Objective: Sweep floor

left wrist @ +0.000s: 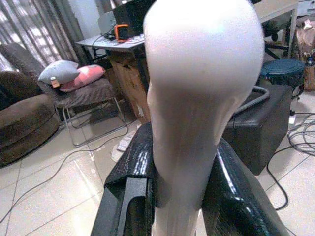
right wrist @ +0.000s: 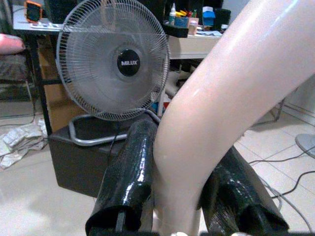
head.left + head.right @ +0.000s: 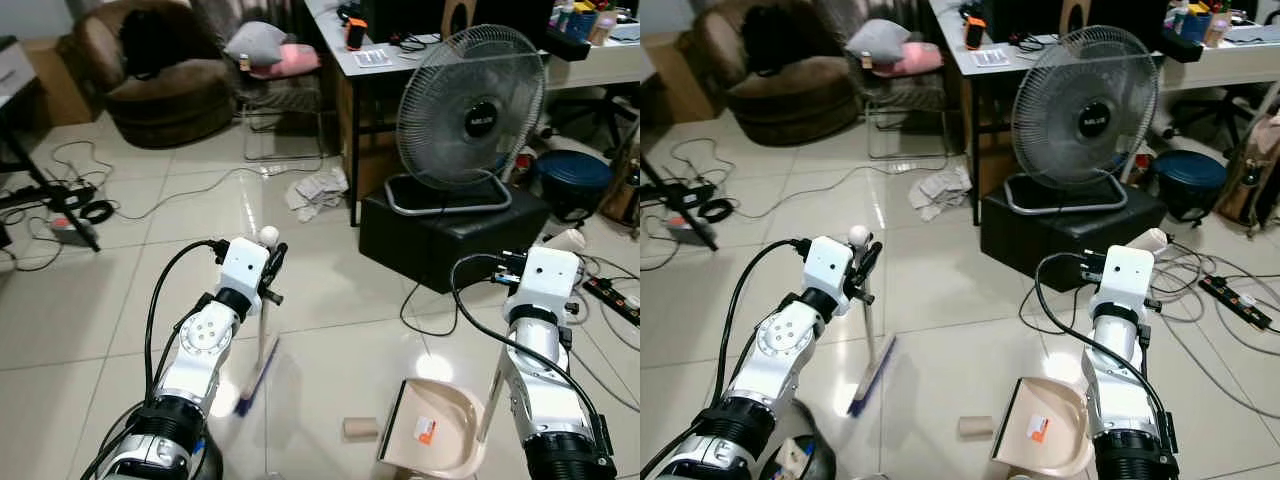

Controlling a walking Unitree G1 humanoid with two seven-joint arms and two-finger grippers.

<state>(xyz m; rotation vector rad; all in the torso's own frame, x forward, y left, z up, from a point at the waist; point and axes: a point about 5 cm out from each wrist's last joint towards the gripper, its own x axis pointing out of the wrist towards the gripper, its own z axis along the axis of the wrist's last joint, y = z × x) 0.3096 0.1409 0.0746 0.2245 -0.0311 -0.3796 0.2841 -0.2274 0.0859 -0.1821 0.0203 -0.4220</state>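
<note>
Gripping broom [image 3: 262, 345] and dustpan [image 3: 440, 425], glossy tiled floor [image 3: 330, 270], cluttered room

One broom [image 3: 262, 352], one dustpan [image 3: 440, 425], one small cardboard roll [image 3: 360, 428] on the floor. One fan [image 3: 468, 108] on one black box [image 3: 450, 232]. One armchair [image 3: 160, 75], one chair holding two cushions [image 3: 272, 50]. Crumpled paper [image 3: 315, 190] in one heap, perhaps several sheets. Two end effectors: left [image 3: 272, 262], right [image 2: 187, 206].

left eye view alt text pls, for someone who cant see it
The left hand holds a broom upright on the tiled floor while the right hand holds a beige dustpan, a small cardboard tube lying between them. Behind stands a fan on a black box.
</note>
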